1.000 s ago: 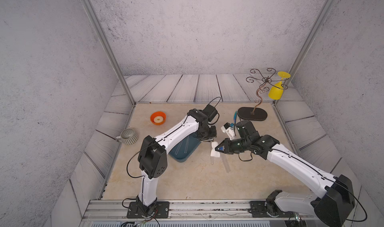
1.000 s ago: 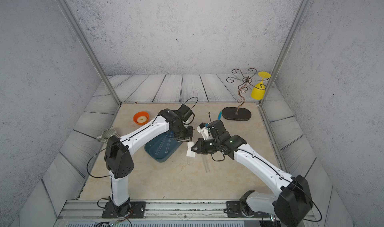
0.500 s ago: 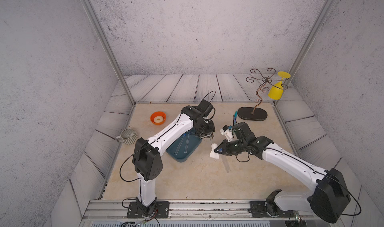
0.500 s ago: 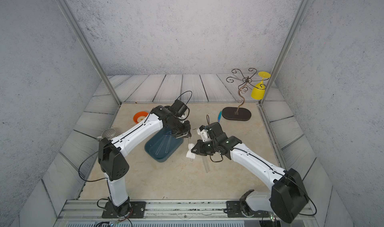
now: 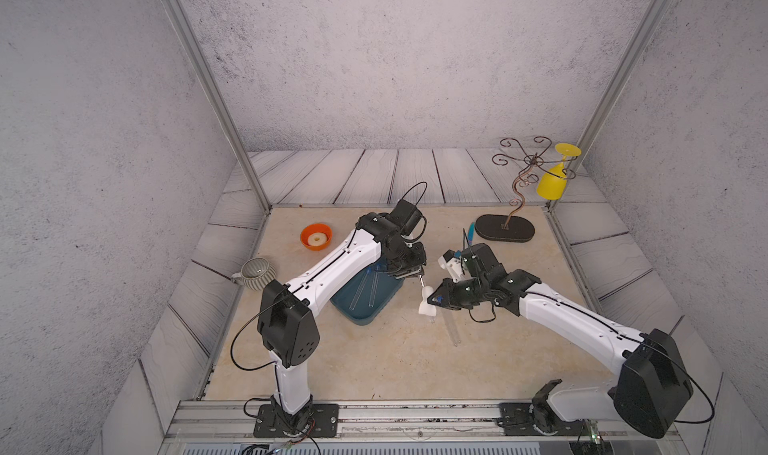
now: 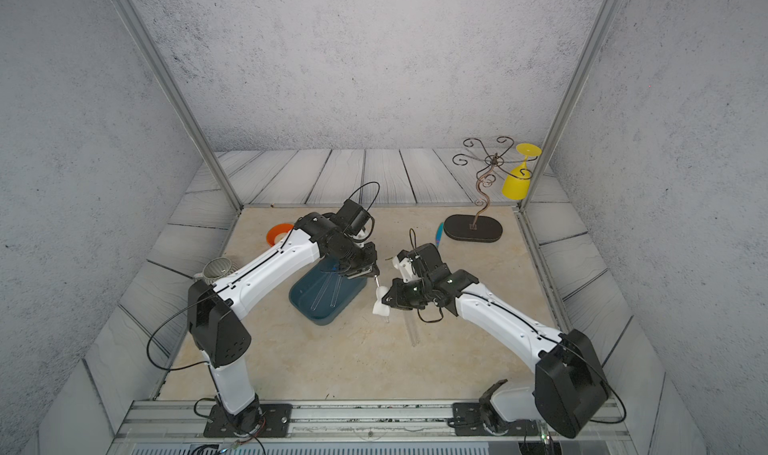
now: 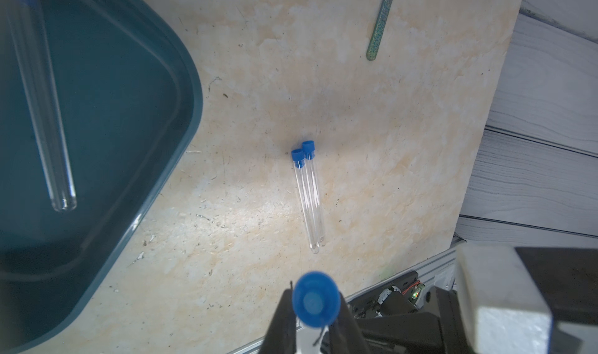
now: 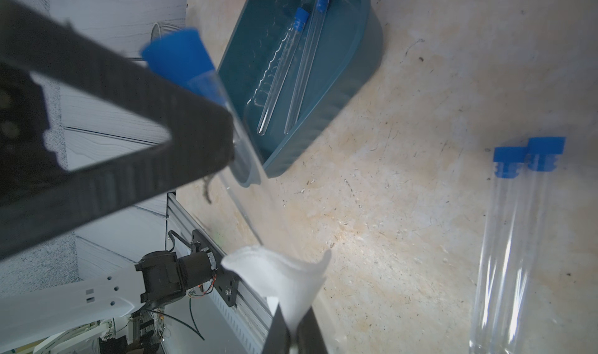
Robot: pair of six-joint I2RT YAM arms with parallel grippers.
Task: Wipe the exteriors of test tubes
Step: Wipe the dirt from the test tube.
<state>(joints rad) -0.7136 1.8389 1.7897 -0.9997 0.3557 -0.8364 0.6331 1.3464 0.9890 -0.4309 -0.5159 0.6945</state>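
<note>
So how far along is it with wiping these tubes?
Roughly midway, I'd guess. Two capped tubes lie in the teal tray. They may be the finished ones, though nothing shows which are wiped. In hand: the left gripper is shut on a fifth tube, and the right gripper pinches a white cloth at its lower part. Left: two more tubes lying side by side on the table.

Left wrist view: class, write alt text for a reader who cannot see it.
The left gripper pinches a blue-capped test tube, seen end-on. Two capped tubes lie side by side on the beige table; a teal tray holds another tube.
</note>
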